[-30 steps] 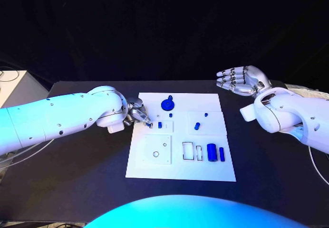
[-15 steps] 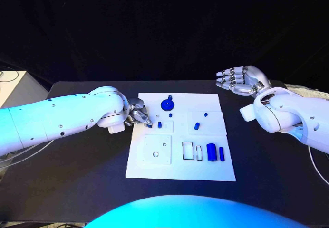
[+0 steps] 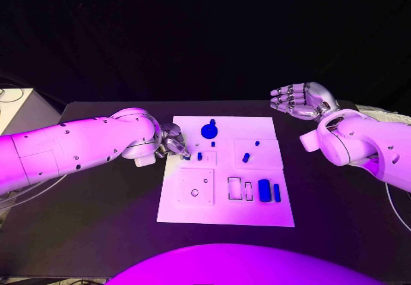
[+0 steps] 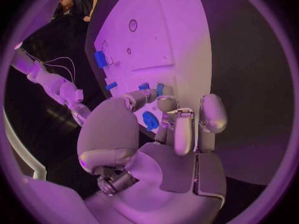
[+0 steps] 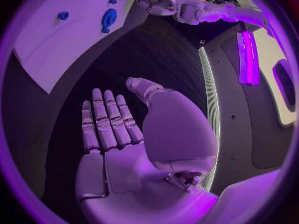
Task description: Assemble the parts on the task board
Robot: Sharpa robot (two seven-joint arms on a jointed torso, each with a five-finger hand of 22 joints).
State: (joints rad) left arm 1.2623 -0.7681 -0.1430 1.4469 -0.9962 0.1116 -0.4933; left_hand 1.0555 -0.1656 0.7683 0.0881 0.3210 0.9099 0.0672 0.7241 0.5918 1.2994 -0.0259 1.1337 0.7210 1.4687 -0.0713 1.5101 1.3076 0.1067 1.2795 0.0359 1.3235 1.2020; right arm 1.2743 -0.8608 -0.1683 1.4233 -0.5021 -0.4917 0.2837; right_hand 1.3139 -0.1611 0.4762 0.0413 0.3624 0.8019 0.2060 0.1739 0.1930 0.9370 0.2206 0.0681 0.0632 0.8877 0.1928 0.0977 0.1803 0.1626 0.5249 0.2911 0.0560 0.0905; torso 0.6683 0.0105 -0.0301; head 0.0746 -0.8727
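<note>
The silver left hand sits slightly farther right at the left edge of the white task board than a second ago. Its fingertips still hover near the small blue peg.

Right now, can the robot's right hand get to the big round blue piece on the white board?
Probably yes. The right hand is open, holds nothing, and hovers off the task board's far right corner. Bare board lies between it and the round blue part. The left hand sits on the other side.

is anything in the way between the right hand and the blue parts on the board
Nothing visible. The right hand is open above bare black table off the board's far right corner, and the stretch from there to the blue parts holds only table and white board. The left hand is at the opposite edge.
</note>
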